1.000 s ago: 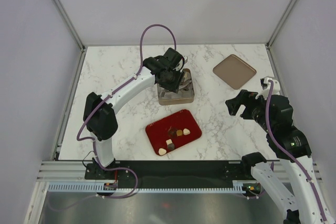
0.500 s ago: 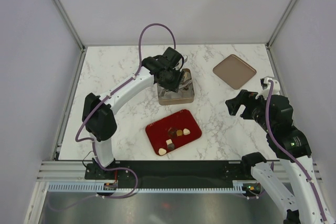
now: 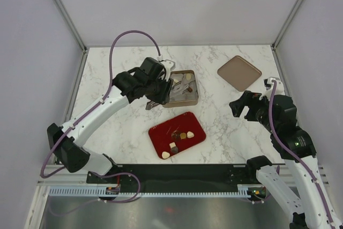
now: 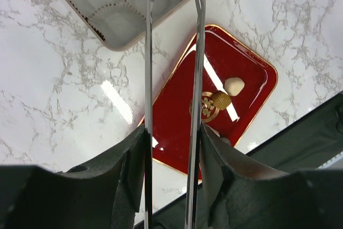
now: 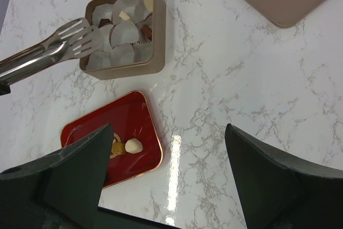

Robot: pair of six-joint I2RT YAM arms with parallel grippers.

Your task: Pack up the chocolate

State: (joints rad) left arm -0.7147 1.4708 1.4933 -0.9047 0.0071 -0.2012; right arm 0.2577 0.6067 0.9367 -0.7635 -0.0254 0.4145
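— When starting from the near edge, seeing what first?
— Red tray, flat on the marble table, just beyond the arm bases. Loose chocolate on it: about five pieces in cream, tan and dark brown, strung from the middle toward the near corner.
— And while moving outward from there?
— Right gripper next, hovering above bare marble to the right of the tray. Fingers spread wide, gripping nothing.
— On the left side?
— Left gripper a little farther out, clamped on a pair of metal tongs. Blades slightly apart with nothing between them, tips over the left edge of the tin.
— Anything inside the tin?
— Lined with white paper cups. At least three more pieces sitting in cups toward the far side: two pale, one dark brown.
— Farthest out?
— Tan square lid, lying flat toward the far-right corner, well apart from the tin.
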